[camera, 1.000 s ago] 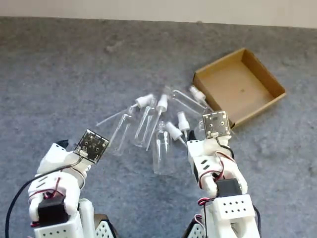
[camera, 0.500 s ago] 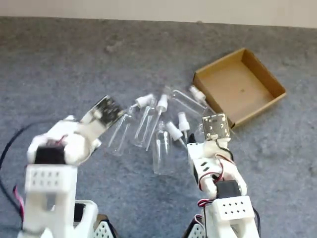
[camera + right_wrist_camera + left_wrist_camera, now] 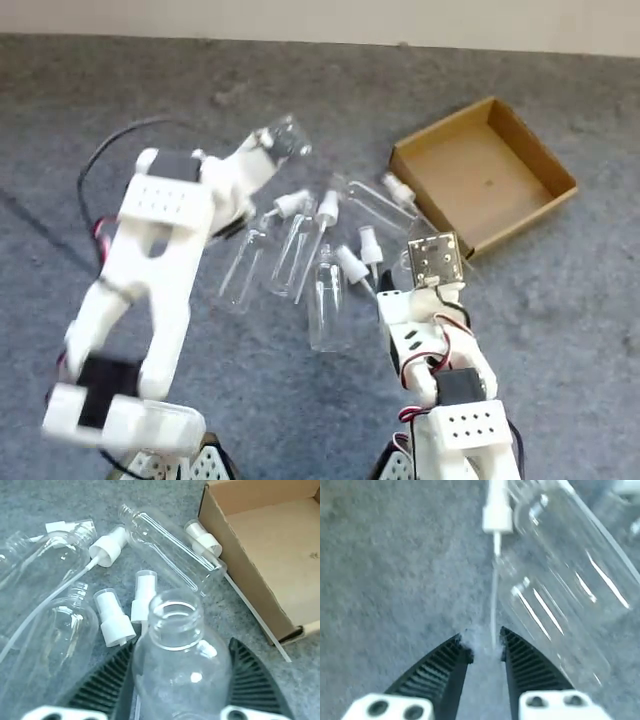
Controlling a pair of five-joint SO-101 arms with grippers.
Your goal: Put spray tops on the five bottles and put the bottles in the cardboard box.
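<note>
Several clear bottles (image 3: 327, 300) and loose white spray tops (image 3: 350, 263) lie in a heap on the grey carpet, left of the cardboard box (image 3: 470, 165). My left gripper (image 3: 485, 642) is nearly shut above the carpet. The thin dip tube of one spray top (image 3: 497, 512) runs between its tips, and two bottles (image 3: 570, 575) lie beside it. My right gripper (image 3: 181, 647) is shut on an upright, uncapped bottle (image 3: 175, 630) at the heap's near right. In the high view that bottle (image 3: 405, 260) is mostly under the wrist.
The box (image 3: 280, 555) is open-topped and stands just right of the heap. An uncapped bottle (image 3: 170, 550) lies near its side wall, with a loose spray top (image 3: 255, 615) along the wall. Bare carpet (image 3: 120, 110) spreads to the left and far side.
The left arm has risen from its folded pose at the near left and stretched out over the left side of the heap. The right arm and its bottle have stayed put.
</note>
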